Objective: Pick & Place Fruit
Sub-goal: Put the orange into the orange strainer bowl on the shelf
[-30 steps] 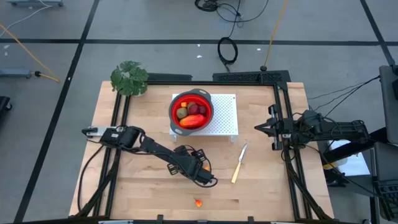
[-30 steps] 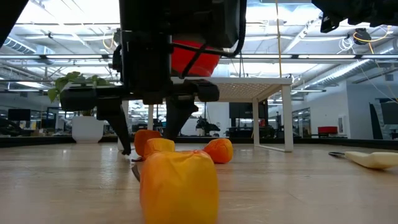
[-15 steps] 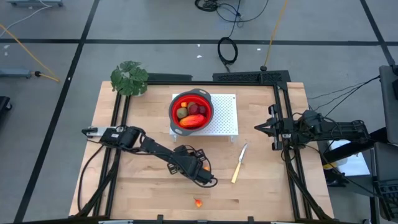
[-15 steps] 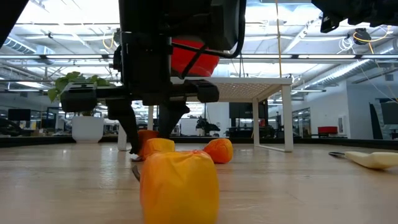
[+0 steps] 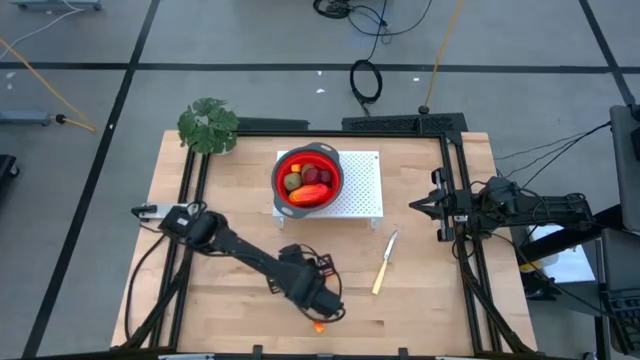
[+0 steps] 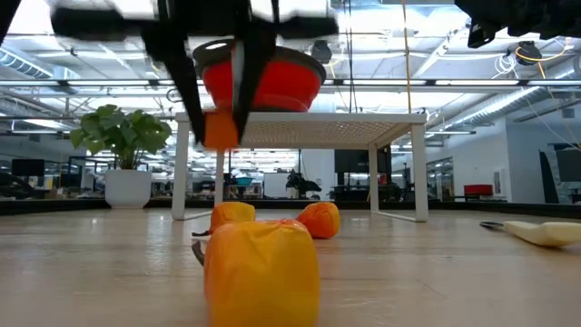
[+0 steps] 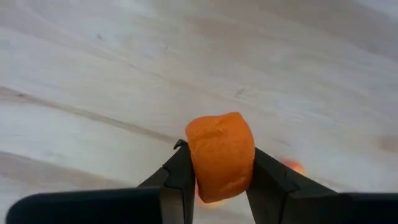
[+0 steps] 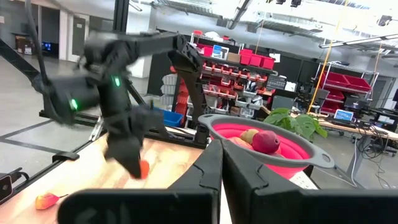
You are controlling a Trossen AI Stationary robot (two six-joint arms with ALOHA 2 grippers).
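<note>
My left gripper is shut on a tiny orange fruit piece and holds it well above the table near the front middle; the piece also shows in the low view. Two tiny orange pieces lie on the wood farther back. An orange-yellow piece lies near the front edge. The red bowl holds several fruits and stands on a white rack. My right gripper waits shut at the table's right side. My left gripper pinches the tiny orange piece by its two opposite sides between its two fingers. The fingers come from above, pointing down. The piece is lifted clear of the table and sticks out past the fingertips.
A slim pale-handled knife lies right of my left gripper. A potted plant stands at the far left corner. Bare wood lies between the rack and the front edge.
My left gripper has shut on a tiny orange piece on the table, then risen with it and moved a little toward the near edge. The piece is now lifted clear. The other orange pieces have stayed where they were.
</note>
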